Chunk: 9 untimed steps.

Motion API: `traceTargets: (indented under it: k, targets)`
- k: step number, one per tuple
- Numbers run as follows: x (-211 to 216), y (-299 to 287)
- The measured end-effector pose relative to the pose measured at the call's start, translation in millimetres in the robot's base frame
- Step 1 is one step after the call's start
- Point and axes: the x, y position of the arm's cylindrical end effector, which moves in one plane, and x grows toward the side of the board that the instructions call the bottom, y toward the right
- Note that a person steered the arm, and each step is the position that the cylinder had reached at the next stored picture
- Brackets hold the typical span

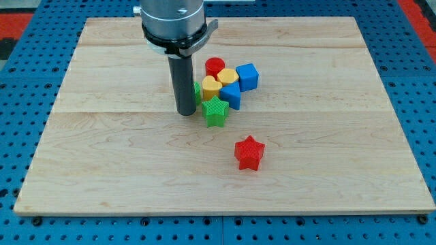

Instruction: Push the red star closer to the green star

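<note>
The red star [249, 152] lies alone on the wooden board [102, 150], below and to the right of the centre. The green star [215, 111] sits up and to its left, at the lower edge of a cluster of blocks. My tip [186, 111] rests on the board just left of the green star, close to it. The rod rises from the tip to the arm's grey head at the view's top. A second green block [197, 91] shows partly behind the rod.
The cluster above the green star holds a red cylinder [215, 67], a yellow heart-like block [211, 86], a yellow block [227, 75], a blue cube [248, 76] and a blue block [231, 94]. A blue pegboard surrounds the board.
</note>
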Motion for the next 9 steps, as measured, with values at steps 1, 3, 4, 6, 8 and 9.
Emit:
traceTargets:
  k: [1, 3, 4, 6, 8, 9]
  targets:
    - [0, 0]
    - [60, -12]
    - [103, 15]
    - [176, 21]
    - [161, 144]
    - [138, 142]
